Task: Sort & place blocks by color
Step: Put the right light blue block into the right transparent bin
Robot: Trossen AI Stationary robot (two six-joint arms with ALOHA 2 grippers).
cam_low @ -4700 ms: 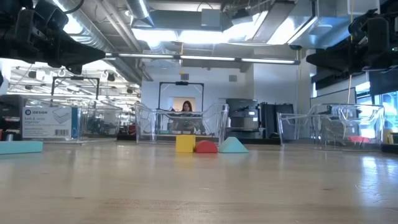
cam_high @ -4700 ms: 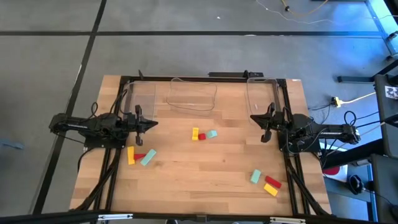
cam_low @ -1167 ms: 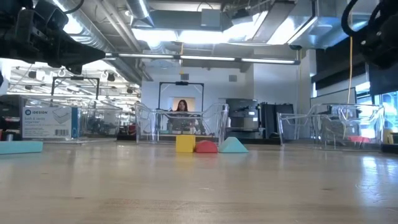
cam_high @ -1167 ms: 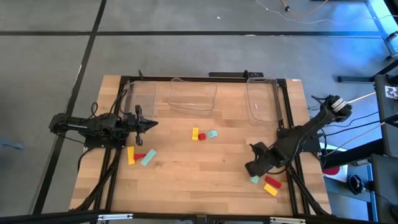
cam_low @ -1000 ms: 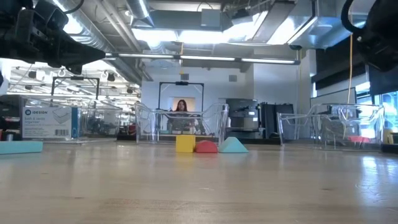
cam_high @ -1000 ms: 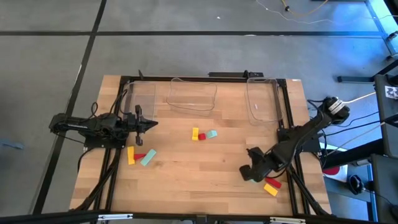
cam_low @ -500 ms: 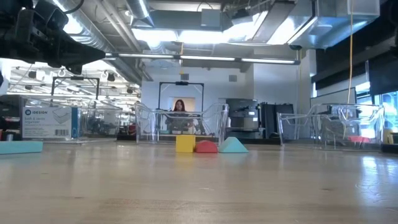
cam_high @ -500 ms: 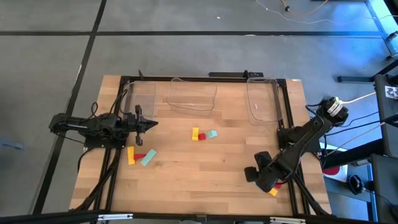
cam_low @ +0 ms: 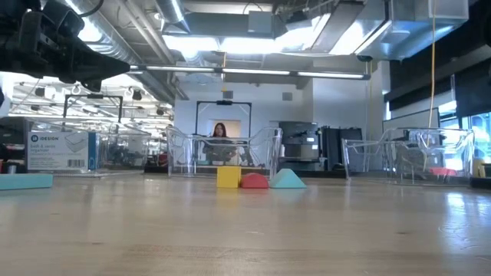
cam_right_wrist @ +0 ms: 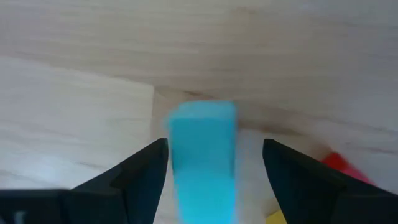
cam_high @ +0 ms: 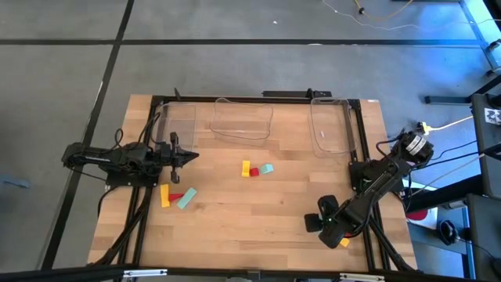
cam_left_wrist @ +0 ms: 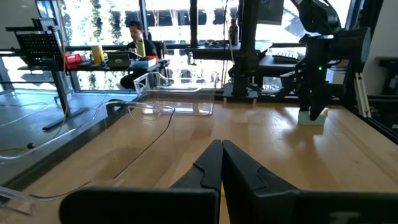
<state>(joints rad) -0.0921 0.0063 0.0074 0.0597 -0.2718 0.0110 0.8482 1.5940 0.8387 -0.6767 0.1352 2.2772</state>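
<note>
Nearest the front edge of the table [cam_high: 235, 235], on its right side, the right gripper [cam_high: 322, 225] is down over the teal block [cam_right_wrist: 204, 152] with its fingers [cam_right_wrist: 144, 168] spread wide, one on each side of the block and not yet touching it; the block lies flat on the wood, its long axis running straight away from the wrist camera, so the fingers stand across its narrow width; a red block [cam_right_wrist: 339, 167] and a yellow block [cam_right_wrist: 278, 218] lie just beside it, past one finger, and that crowding looks like the main risk; if the gripper drops or shuts slightly off centre, that finger could nudge the red block, or shove the teal one askew so it twists out of the pinch; a shallow bite on so small a piece could also let it slip on the lift; farther up the table, the left gripper [cam_left_wrist: 221, 163] waits over the left side with its fingers pressed together and nothing in them; beyond, a middle cluster of yellow, red and teal blocks [cam_high: 255, 168] sits ahead of the clear bins [cam_high: 243, 119] along the far edge, well apart from the right gripper
</note>
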